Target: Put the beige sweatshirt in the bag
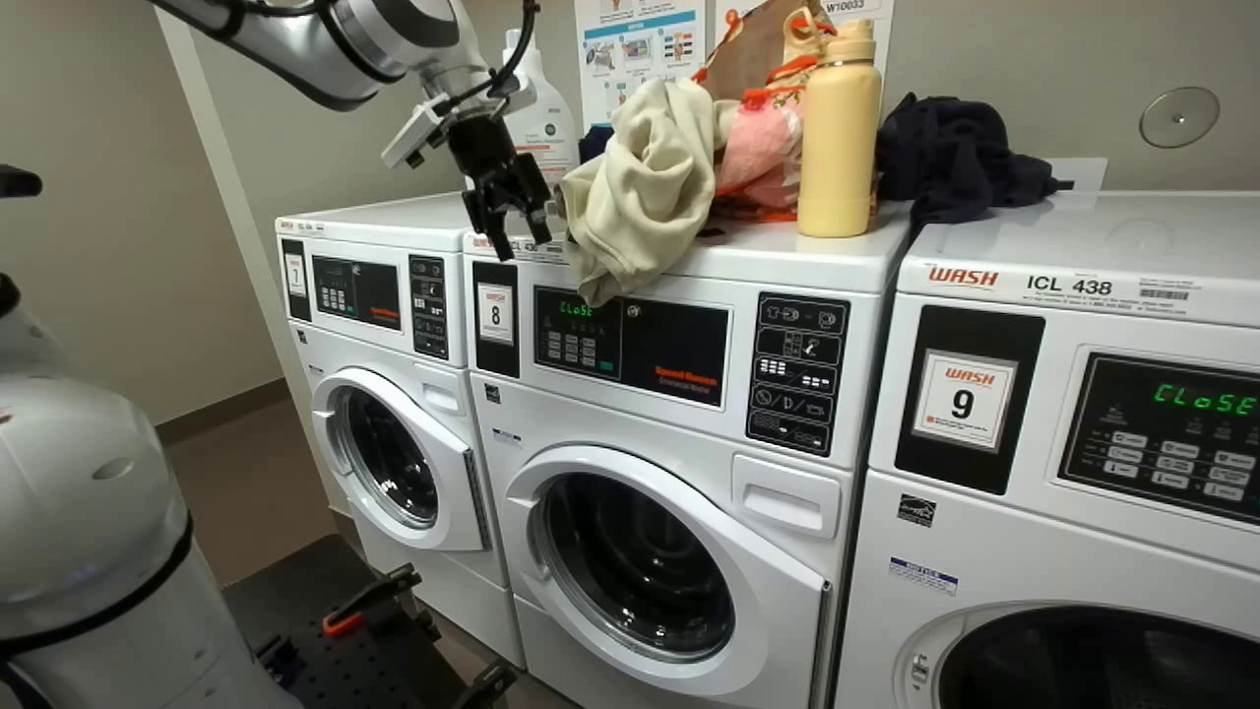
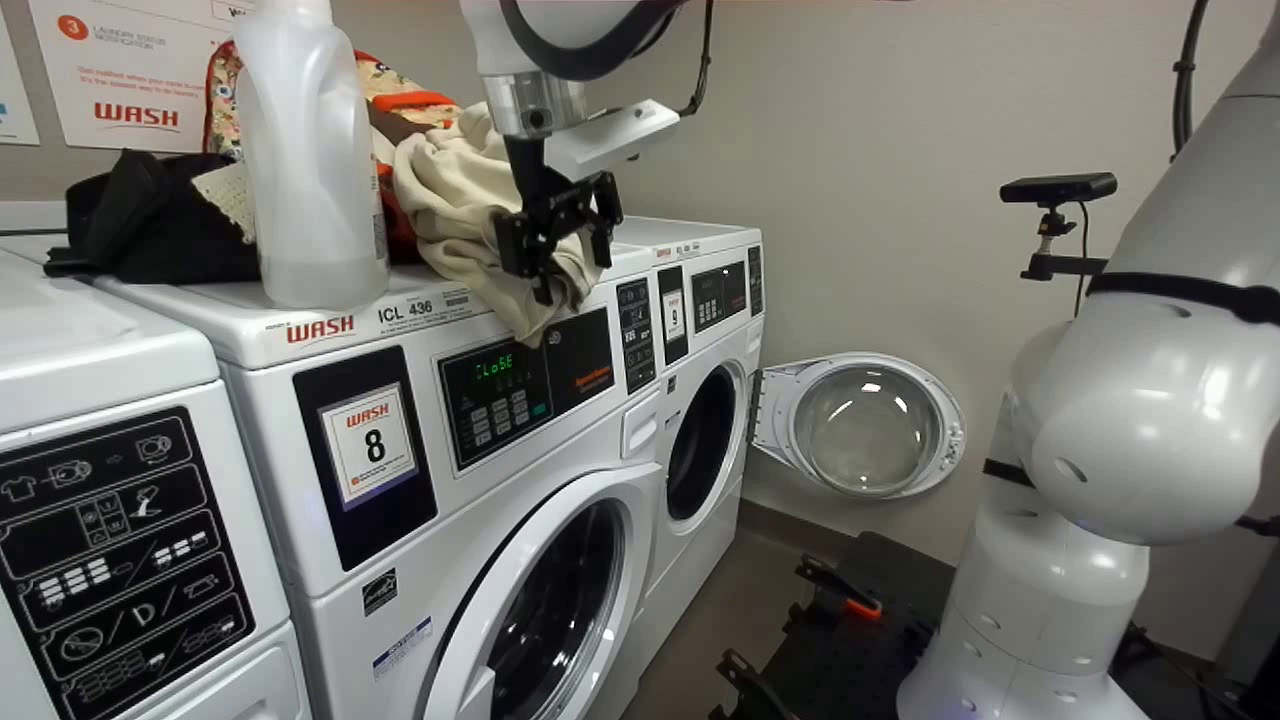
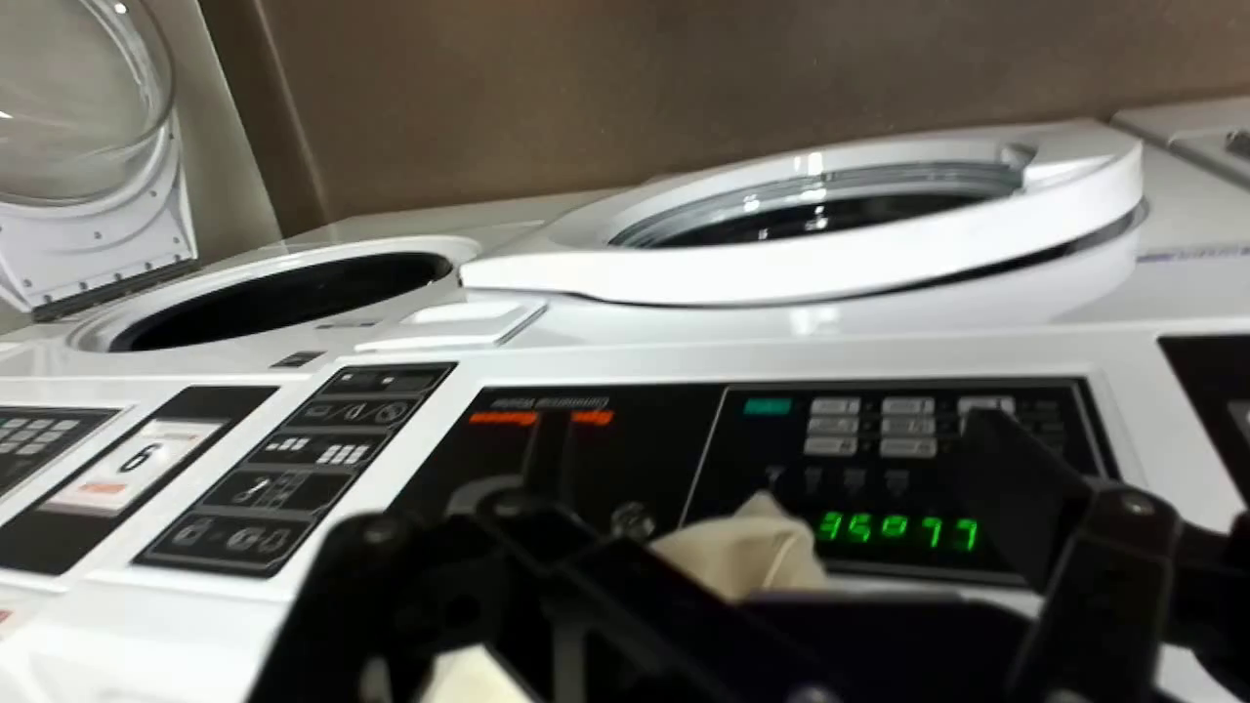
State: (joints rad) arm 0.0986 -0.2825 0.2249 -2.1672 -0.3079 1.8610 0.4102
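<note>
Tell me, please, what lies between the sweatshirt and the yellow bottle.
In an exterior view, the orange-trimmed bag shows between the sweatshirt and the bottle.

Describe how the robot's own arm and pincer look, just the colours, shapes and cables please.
The arm is glossy white and rounded, with black bands around it. Toward its end comes a silvery collar, with a white, boxy housing beside it and a black cable leading to that housing. The pincer is black and angular, with two blocky fingers. No lettering on the arm or pincer is legible.
</note>
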